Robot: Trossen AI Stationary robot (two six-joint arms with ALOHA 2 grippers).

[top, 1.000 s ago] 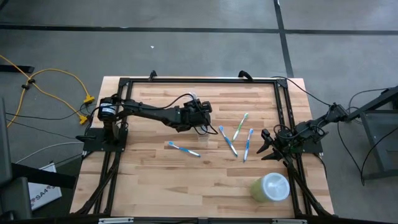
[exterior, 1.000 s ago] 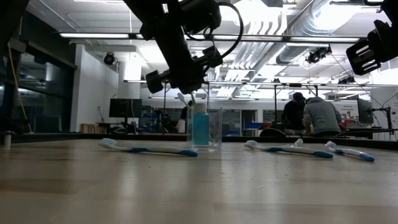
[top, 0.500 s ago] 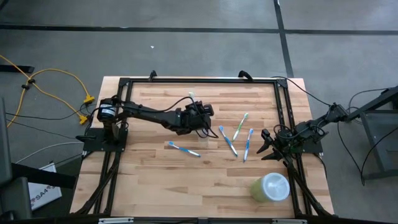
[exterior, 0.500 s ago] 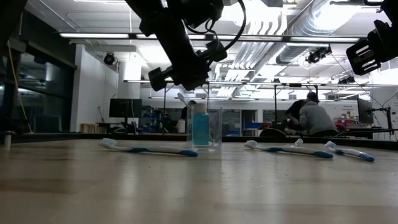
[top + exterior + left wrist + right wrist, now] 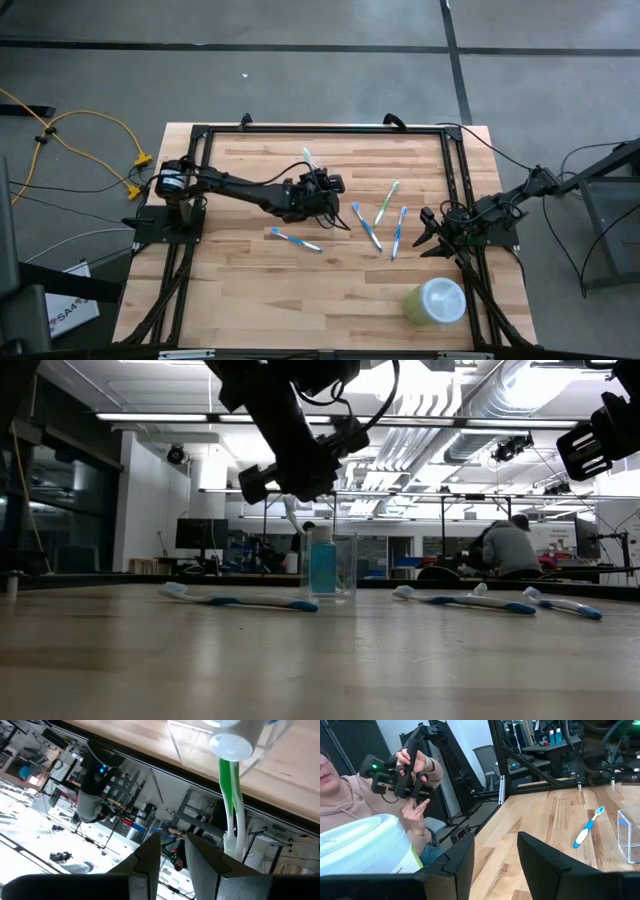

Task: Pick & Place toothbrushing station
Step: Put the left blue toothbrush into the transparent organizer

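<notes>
L gripper [image 5: 322,186] pulled back toward near side since 1 s ago, fingers slightly apart, holding nothing. Green toothbrush [image 5: 307,158] now standing in clear cup [image 5: 334,567], far-centre of table [image 5: 250,290]. Four brushes left lying. R gripper [image 5: 428,240] spread, idle at right edge.

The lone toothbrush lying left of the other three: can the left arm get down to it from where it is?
Probably yes. The left gripper hangs just beyond that toothbrush, which lies flat on bare table with nothing over it. The clear cup stands farther back.
</notes>
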